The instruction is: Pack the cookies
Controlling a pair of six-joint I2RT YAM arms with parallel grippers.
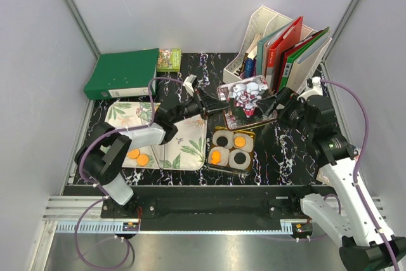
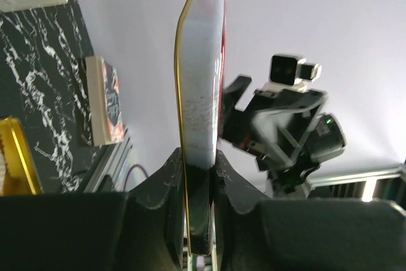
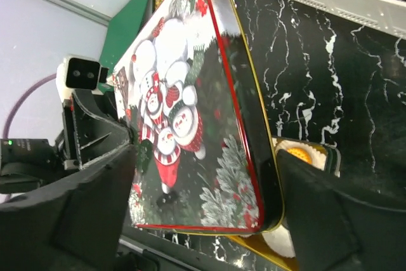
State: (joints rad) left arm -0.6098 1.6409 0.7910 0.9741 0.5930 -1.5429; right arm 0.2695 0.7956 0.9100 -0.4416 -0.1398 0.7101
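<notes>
My left gripper (image 1: 217, 107) is shut on the edge of a snowman-printed tin lid (image 1: 245, 95), holding it up above the table. In the left wrist view the lid (image 2: 200, 61) stands edge-on between the closed fingers of that gripper (image 2: 202, 176). My right gripper (image 1: 270, 103) is open; in its wrist view the fingers of this gripper (image 3: 203, 169) stand apart on either side of the lid (image 3: 190, 112). Below sits the gold tin base (image 1: 229, 130) with orange cookies (image 1: 240, 141) and black cookies (image 1: 223, 139) in paper cups. Two orange cookies (image 1: 137, 157) lie on the floral tray (image 1: 184, 147).
A green binder (image 1: 122, 73) and a small snack packet (image 1: 169, 59) lie at the back left. A white file rack with folders (image 1: 285, 46) stands at the back right, close behind the right arm. Grey walls close in both sides.
</notes>
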